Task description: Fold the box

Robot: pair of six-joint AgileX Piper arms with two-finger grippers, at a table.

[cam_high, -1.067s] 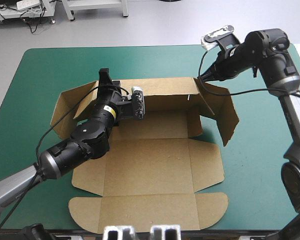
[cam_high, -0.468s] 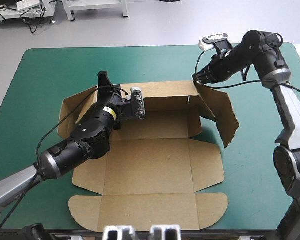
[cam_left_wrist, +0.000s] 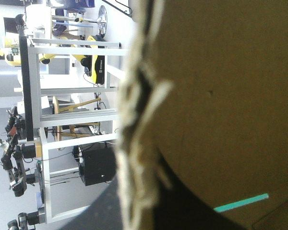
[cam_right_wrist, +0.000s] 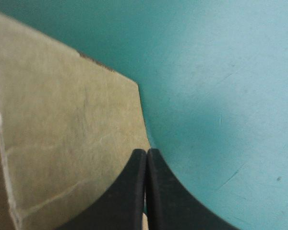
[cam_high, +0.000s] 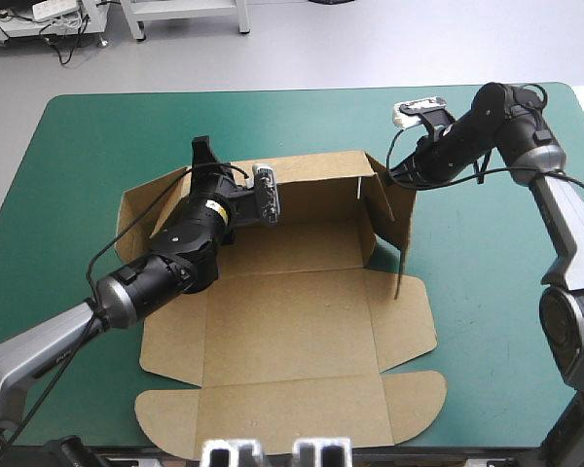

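Note:
The brown box (cam_high: pixel 292 311) lies open on the teal-green cover, its back wall (cam_high: pixel 316 180) raised. The right side wall (cam_high: pixel 396 219) stands upright on edge. My right gripper (cam_high: pixel 394 175) is shut, on the outer side of that wall near its far top corner. In the right wrist view the shut gripper (cam_right_wrist: pixel 146 152) meets the board's (cam_right_wrist: pixel 62 143) edge, with cover beyond. My left gripper (cam_high: pixel 206 156) is at the back wall's left end. Brown board (cam_left_wrist: pixel 230 96) fills the right part of the left wrist view, its rough edge running down the middle.
The left side flap (cam_high: pixel 136 209) leans outward under the left arm. The lid panel with rounded tabs (cam_high: pixel 292 413) lies flat at the near edge. Bare teal-green cover (cam_high: pixel 273 122) shows beyond the box and to its right (cam_high: pixel 496 292).
My right gripper moved down and inward against the right wall. That wall swung from leaning outward to upright. The left arm barely shifted.

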